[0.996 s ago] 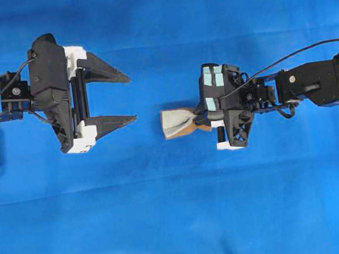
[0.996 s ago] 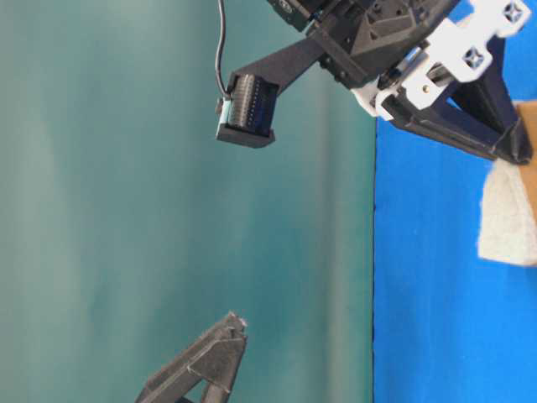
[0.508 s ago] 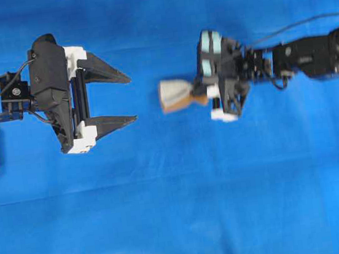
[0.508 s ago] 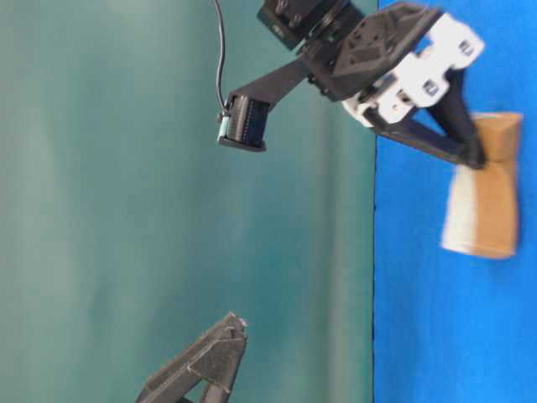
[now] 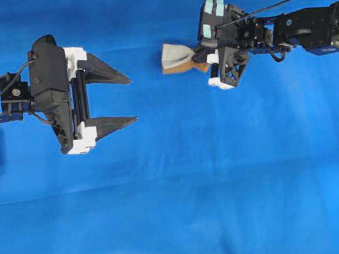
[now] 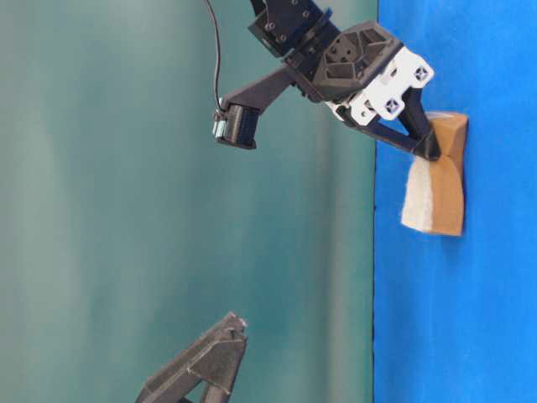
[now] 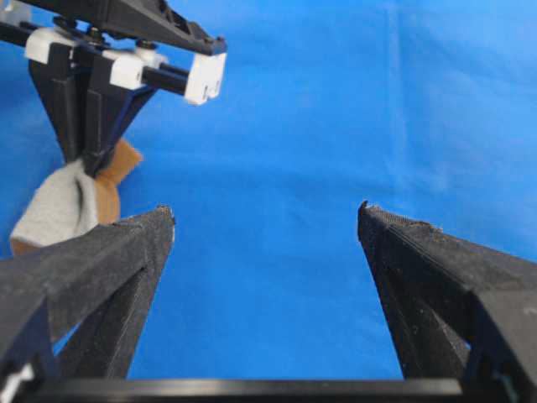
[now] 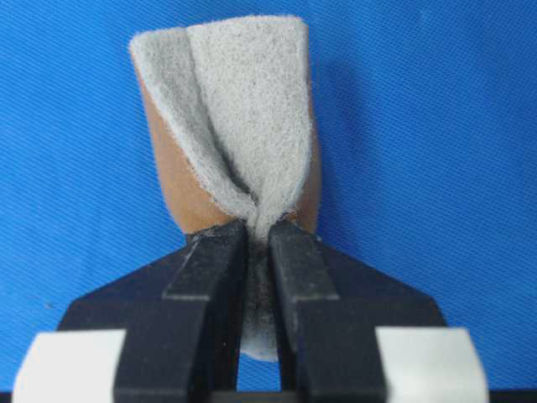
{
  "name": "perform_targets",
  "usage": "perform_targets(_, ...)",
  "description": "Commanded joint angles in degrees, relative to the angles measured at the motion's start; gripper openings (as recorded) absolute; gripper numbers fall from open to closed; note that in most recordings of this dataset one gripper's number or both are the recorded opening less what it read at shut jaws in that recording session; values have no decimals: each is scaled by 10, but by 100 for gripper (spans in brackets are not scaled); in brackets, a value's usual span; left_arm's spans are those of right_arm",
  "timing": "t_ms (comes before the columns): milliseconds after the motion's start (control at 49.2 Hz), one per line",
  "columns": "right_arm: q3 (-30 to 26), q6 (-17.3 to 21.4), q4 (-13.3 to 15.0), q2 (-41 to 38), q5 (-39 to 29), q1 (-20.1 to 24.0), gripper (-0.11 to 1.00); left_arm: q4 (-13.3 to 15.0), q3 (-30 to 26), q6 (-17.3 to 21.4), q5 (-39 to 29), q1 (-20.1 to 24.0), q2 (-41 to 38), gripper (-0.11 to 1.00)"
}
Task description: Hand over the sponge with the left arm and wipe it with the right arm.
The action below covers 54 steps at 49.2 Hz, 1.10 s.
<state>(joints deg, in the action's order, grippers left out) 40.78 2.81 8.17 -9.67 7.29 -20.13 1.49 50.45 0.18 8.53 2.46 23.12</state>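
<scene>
Since a second ago your right arm's gripper (image 5: 201, 58) has swung toward the top of the overhead view, taking the sponge (image 5: 176, 58) with it. Its jaws are clamped on the sponge's near end, pinching the soft block so the fuzzy grey-white scouring face creases into a fold and the orange-brown foam bulges beneath. You'll see the sponge's free end against the blue cloth-covered counter (image 5: 178, 194). Your left arm's gripper (image 5: 126, 98) sits well apart from it, pointed black jaws spread wide with nothing between them, their inner faces finely ribbed.
</scene>
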Motion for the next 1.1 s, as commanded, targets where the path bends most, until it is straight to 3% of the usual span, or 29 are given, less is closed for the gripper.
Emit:
perform_targets(0,-4,3,-4,6,1,29,13,0,-6,1,5,-2,5,88)
perform_targets(346,3,51,-35,7,-18,208,13,0,-8,2,5,-2,4,88)
perform_targets(569,-15,69,-36,9,-29,277,13,0,-9,1,5,-2,3,88)
perform_targets(691,-14,69,-35,9,-29,273,13,0,-8,1,5,-2,3,88)
perform_targets(813,-11,62,-33,9,-33,242,13,0,-8,0,5,-3,3,88)
perform_targets(935,-5,51,-19,10,-41,185,13,0,-8,0,5,-4,3,88)
perform_targets(1077,-8,35,15,10,-39,99,13,0,-7,0,5,-7,3,88)
